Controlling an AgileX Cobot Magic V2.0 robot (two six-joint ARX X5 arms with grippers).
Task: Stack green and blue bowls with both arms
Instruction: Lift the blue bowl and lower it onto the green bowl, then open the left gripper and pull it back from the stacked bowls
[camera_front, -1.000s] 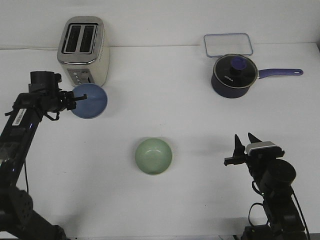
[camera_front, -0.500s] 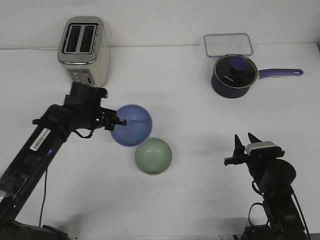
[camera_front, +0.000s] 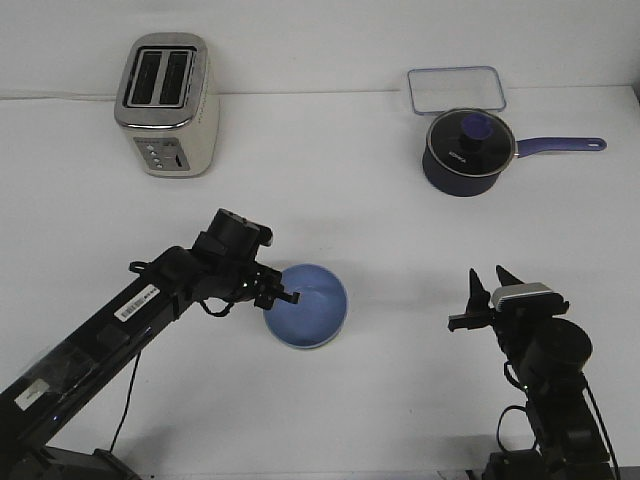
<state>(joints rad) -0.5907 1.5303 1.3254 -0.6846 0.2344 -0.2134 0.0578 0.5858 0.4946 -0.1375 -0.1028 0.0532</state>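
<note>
The blue bowl (camera_front: 310, 302) sits upright at the table's middle, right where the green bowl stood, and covers it. Only a thin pale edge of the green bowl (camera_front: 303, 346) shows under its near side. My left gripper (camera_front: 283, 296) reaches in from the left and is shut on the blue bowl's left rim. My right gripper (camera_front: 489, 284) is open and empty, upright near the front right of the table, well to the right of the bowls.
A silver toaster (camera_front: 166, 104) stands at the back left. A dark navy saucepan (camera_front: 468, 152) with a glass lid and a purple handle stands at the back right, with a clear rectangular container (camera_front: 456, 89) behind it.
My left arm has carried the blue bowl from beside the toaster rightward and toward the front, and has brought it down onto the green bowl. The right arm has not moved.
</note>
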